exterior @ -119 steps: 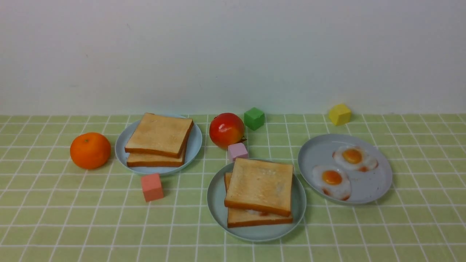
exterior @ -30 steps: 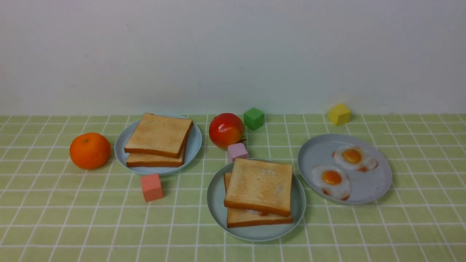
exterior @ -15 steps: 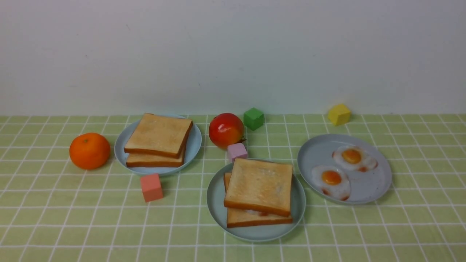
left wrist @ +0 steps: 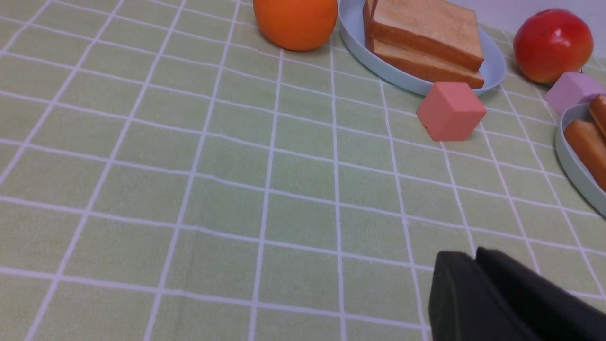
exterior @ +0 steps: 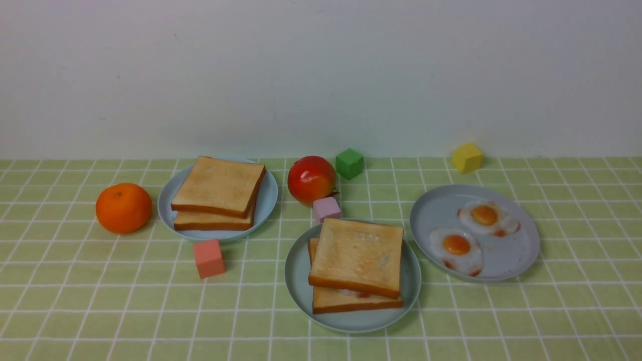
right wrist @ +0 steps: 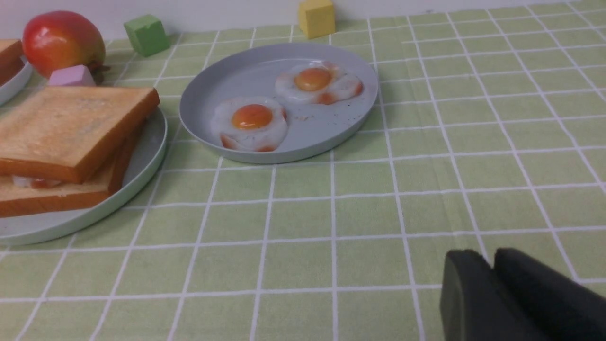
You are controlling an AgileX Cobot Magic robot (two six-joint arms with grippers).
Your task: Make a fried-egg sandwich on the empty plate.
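Sandwich (exterior: pixel 357 260) on plate (exterior: pixel 351 322)

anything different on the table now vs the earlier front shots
Nothing has visibly moved, and nothing was picked up or let go. The sandwich sits as before on its pale green plate, and the two fried eggs, the spare toast, the orange, the red fruit and the blocks are where they were.

Right gripper (right wrist: pixel 490 267) above the checked cloth (right wrist: pixel 331 213), fingertips near each other. Farther out from the hand: grey-blue plate (right wrist: pixel 326 142) bearing two fried eggs (right wrist: pixel 252 118), yellow block (right wrist: pixel 316 19) beyond it. Beside that plate: pale green plate (right wrist: pixel 142 182) with toast sandwich (right wrist: pixel 71 128), egg white showing between slices.
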